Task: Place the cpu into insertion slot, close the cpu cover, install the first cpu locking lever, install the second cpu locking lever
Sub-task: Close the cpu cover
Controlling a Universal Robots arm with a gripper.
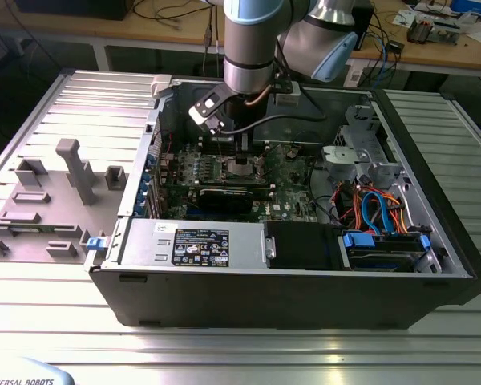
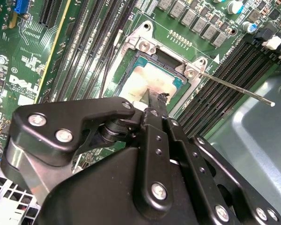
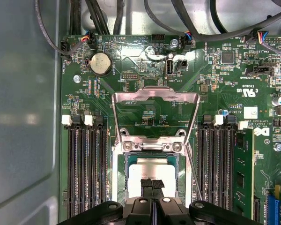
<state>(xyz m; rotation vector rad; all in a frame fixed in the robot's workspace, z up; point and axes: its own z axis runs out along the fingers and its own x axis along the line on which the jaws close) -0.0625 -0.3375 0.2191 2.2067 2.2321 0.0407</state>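
Fingers [image 3: 147, 186] of the black metal gripper [image 3: 152, 183] are pressed together with nothing between them. In the first wrist view their tips sit directly over the silver-grey, flat square cpu [image 3: 152, 169]; whether they touch its top cannot be told. The cpu lies flat inside the square insertion slot [image 3: 152, 147], whose shiny metal rim and screws frame it on the green motherboard [image 3: 215, 75]. In the second wrist view the same fingertip hangs above the pale cpu [image 2: 147, 79]. The thin, shiny square-frame cpu cover [image 3: 152, 93] is swung open on its hinge, away from the slot, and bare board shows through its large cut-out. A thin steel locking lever [image 2: 234, 88] sticks out unlatched from one corner of the slot, crossing above the long black memory slots [image 3: 86, 173] on that side. A round silver coin battery [image 3: 101, 63] sits on the board beyond the open cover. In the exterior view the grey and light-blue robot arm [image 1: 252, 48] reaches down into the open black computer case [image 1: 289, 301], which rests on a ribbed aluminium table [image 1: 224, 353]. Grey plastic fixture blocks [image 1: 76, 168] stand on the table to the exterior view's left of the case.
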